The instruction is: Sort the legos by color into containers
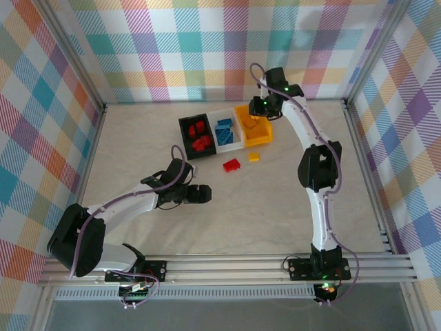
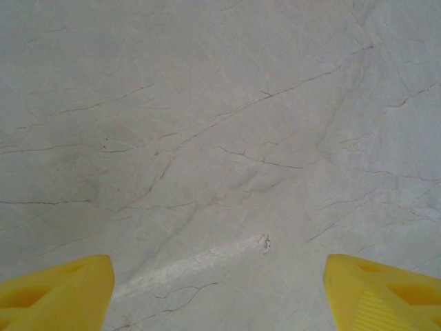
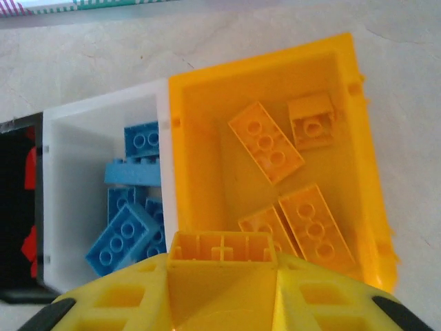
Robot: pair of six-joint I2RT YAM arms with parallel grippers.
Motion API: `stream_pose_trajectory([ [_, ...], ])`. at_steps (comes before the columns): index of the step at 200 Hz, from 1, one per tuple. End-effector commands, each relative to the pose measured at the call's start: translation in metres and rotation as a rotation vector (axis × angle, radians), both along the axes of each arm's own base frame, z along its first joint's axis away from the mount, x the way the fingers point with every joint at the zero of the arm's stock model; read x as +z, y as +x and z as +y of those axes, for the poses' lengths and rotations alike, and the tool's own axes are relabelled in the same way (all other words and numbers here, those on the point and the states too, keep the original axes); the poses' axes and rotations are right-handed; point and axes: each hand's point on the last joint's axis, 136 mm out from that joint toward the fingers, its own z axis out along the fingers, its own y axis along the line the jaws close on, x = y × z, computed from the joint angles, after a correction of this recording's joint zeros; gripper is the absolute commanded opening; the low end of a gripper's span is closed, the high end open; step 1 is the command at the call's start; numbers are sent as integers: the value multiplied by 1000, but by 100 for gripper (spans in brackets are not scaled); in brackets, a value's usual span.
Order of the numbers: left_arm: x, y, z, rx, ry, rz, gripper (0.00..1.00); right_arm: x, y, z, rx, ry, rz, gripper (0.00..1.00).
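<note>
My left gripper (image 1: 200, 194) sits nearer to me than the white bin (image 1: 235, 144) and off to its left. Its fingers (image 2: 62, 289) are spread apart over bare table (image 2: 220, 138) with nothing between them. The black bin (image 1: 195, 154) touches the white bin's left side and holds red bricks (image 1: 200, 136). The white bin itself holds blue bricks (image 3: 127, 234). Just in front of it lie a loose red brick (image 1: 231, 165) and a loose yellow-orange brick (image 1: 254, 156). The yellow bin (image 3: 200, 158) stands against its right side, with orange bricks (image 3: 265, 143) inside. My right gripper (image 3: 222, 276) hangs over that bin, clamped on a held orange brick (image 3: 222, 247).
</note>
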Motion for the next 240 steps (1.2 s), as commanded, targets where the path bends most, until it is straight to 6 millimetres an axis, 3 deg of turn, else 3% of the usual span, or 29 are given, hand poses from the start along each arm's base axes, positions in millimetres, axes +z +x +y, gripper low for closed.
stream_pose_trajectory([
  [1, -3, -4, 10, 1, 29, 7, 80, -35, 2, 3, -14, -5, 89, 33],
  [31, -3, -2, 10, 0, 31, 9, 80, -49, 19, 10, -10, 21, 55, 37],
  [57, -5, 0, 9, 3, 28, 15, 80, -48, 21, 18, 24, 26, 24, 46],
  [85, -5, 3, 5, 2, 19, 22, 80, -29, 18, 26, 71, 24, -54, 55],
  [116, 1, 6, 2, 10, 0, 14, 80, 4, 6, 21, 79, 23, -127, 62],
  [135, 4, 7, 1, 14, -9, 9, 80, 24, -13, 15, 75, 26, -143, 66],
  [159, 6, 9, -2, 24, -32, 5, 80, 32, -48, 2, 61, 13, -133, 70],
  [205, 12, 14, -15, 31, -109, -6, 80, -17, -134, -26, 43, -44, 76, 76],
  [240, 16, 11, -16, 38, -133, -12, 80, -52, -167, -33, 46, -67, 160, 76],
])
